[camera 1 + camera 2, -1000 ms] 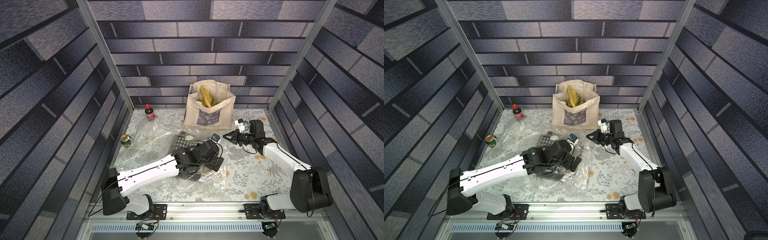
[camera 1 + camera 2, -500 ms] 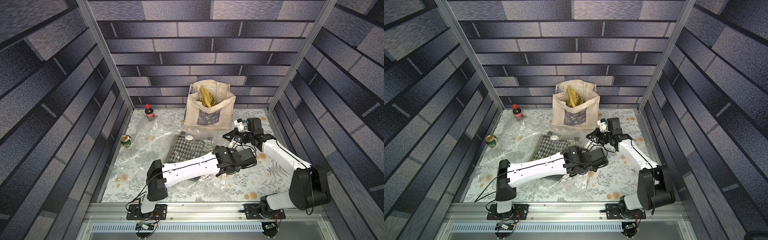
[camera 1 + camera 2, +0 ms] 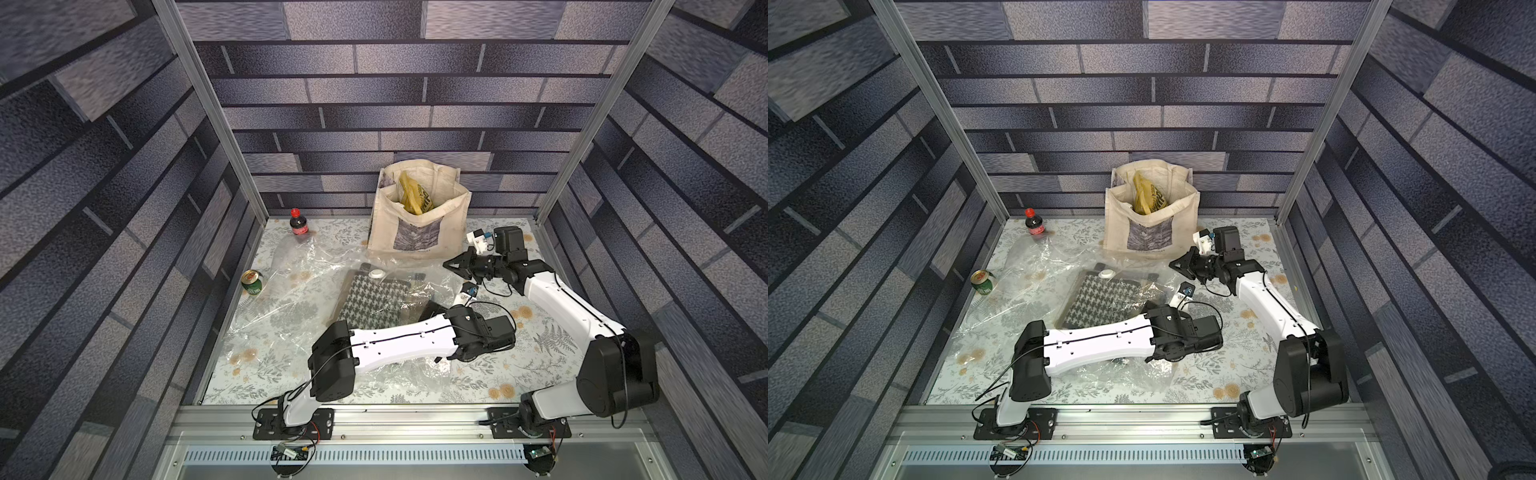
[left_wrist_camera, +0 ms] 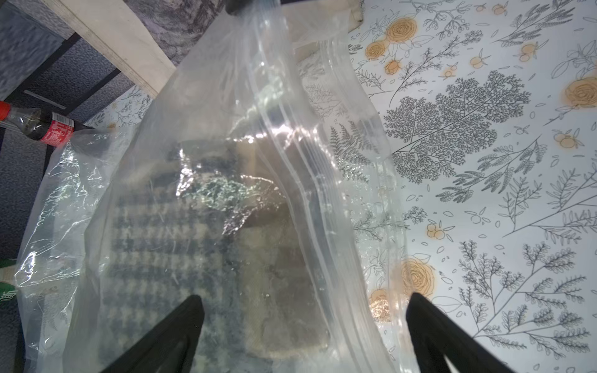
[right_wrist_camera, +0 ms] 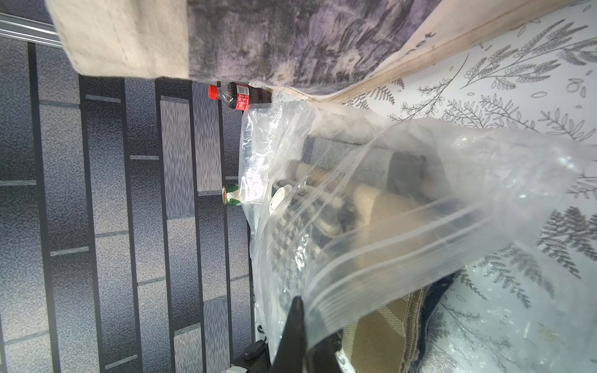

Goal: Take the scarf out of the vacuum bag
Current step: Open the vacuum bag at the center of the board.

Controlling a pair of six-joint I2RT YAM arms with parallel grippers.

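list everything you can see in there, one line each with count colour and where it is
vacuum bag: one, clear plastic, spread across the table's middle and left
valve cap: one, white, on the bag's top face
scarf: one, black-and-cream houndstooth, inside the bag
tote bag: one, cream, upright at the back wall
yellow packet: one, in the tote
cola bottle: one, dark with red cap, back left
can: one, green, left edge
table: one, white floral cover
left gripper: open, at the bag's mouth
right gripper: shut on the vacuum bag edge
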